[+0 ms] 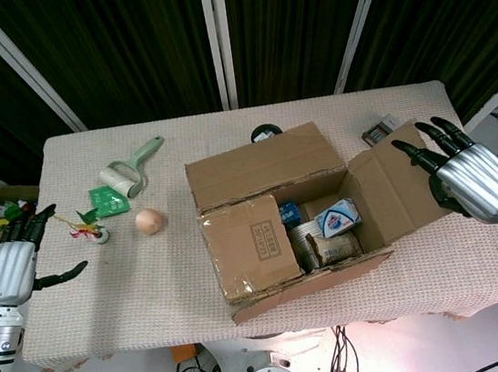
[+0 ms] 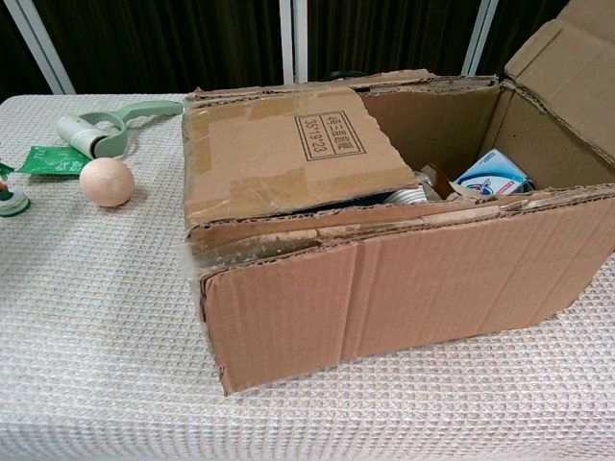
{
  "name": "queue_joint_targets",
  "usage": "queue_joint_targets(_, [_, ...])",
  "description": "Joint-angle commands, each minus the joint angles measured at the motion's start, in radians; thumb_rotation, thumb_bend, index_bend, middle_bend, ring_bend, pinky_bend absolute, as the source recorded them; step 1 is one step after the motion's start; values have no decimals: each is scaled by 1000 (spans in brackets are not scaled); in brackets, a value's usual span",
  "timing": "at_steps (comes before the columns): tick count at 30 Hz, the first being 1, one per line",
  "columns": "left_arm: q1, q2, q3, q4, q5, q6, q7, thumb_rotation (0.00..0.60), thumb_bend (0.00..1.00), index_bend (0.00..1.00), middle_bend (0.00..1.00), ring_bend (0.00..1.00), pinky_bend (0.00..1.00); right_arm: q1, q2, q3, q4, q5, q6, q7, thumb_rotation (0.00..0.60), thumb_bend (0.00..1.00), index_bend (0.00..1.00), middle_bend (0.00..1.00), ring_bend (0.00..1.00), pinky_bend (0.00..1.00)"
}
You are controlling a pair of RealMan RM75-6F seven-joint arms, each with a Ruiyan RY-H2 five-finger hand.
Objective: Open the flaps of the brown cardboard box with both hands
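Observation:
The brown cardboard box (image 1: 290, 222) (image 2: 404, 279) stands in the middle of the table. Its right flap (image 1: 396, 189) (image 2: 567, 58) is folded outward and its far flap (image 1: 261, 171) is too. The left flap (image 1: 250, 245) (image 2: 288, 144) still lies over the opening, and the near flap (image 1: 313, 288) hangs outward. Packets and a white-blue carton (image 1: 338, 218) (image 2: 492, 176) show inside. My right hand (image 1: 468, 174) hovers just right of the open right flap, fingers spread, holding nothing. My left hand (image 1: 16, 262) hangs at the table's left edge, far from the box, fingers apart and empty.
Left of the box lie a peach ball (image 1: 148, 221) (image 2: 106, 181), a green lint roller (image 1: 128, 172) (image 2: 101, 130), a green packet (image 1: 109, 201) and a small toy (image 1: 96, 232). A dark round item (image 1: 266, 133) and a small device (image 1: 381, 128) sit behind the box.

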Motion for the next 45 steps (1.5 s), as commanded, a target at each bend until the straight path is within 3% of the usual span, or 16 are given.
queue_joint_targets(1, [2,2,0,0,3,5,-3,199,25,87,175,81,150,-11,0,7,-7,10,10,-17,600,802,34,371,0,0])
queue_joint_targets(3, [4,3,1,-1,5,10,-6,199,25,87,175,81,150,-14,-11,10,-11,6,14,-42,600,768,21,319,0,0])
queue_joint_targets(11, [17,6,5,10,10,31,-27,198,25,87,175,81,150,19,-136,24,-42,-28,-24,-235,600,438,0,30,0,0])
queue_joint_targets(19, [31,7,8,45,9,44,-74,197,25,87,176,81,150,101,-338,51,-16,-5,-121,-498,600,24,0,0,0,0])
queue_joint_targets(26, [39,8,10,78,11,51,-120,196,25,87,176,81,150,172,-551,64,82,-22,-142,-553,600,0,0,0,0,0])
queue_joint_targets(33, [47,11,13,105,11,53,-153,198,24,87,176,81,149,218,-674,52,183,12,-197,-555,600,0,0,0,0,0])
queue_joint_targets(45, [47,0,10,155,1,41,-194,199,24,87,175,81,149,258,-873,45,376,-47,-100,-409,600,3,0,0,0,0])
